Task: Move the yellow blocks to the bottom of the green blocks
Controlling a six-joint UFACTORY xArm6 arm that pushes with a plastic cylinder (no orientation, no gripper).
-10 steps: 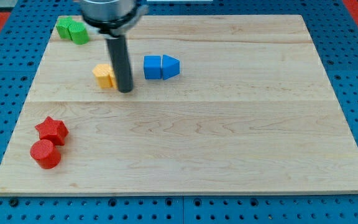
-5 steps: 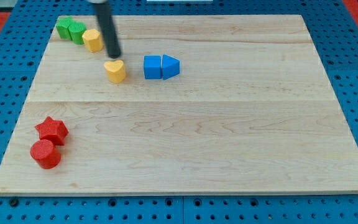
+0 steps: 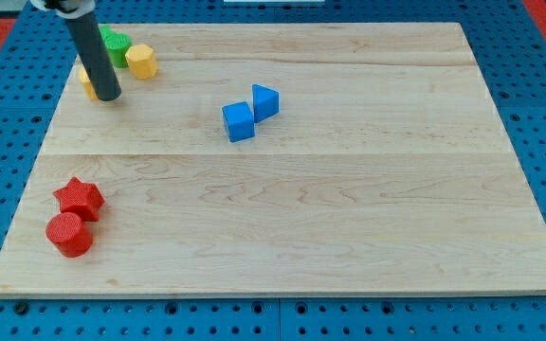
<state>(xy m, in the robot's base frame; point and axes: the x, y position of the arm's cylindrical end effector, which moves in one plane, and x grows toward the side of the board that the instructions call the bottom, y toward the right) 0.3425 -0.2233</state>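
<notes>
Just beside my tip (image 3: 108,97), partly hidden yellow block (image 3: 86,82), orientation unclear.

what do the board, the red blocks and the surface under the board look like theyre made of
The board looks like pale wood: grain lines run across it, with seams between planks, in a satin finish. The red star block and red round block have uniform matte colour, so painted wood or plastic; the look leaves it open. The blue surface under the board is a perforated panel, probably plastic or painted metal.
</notes>
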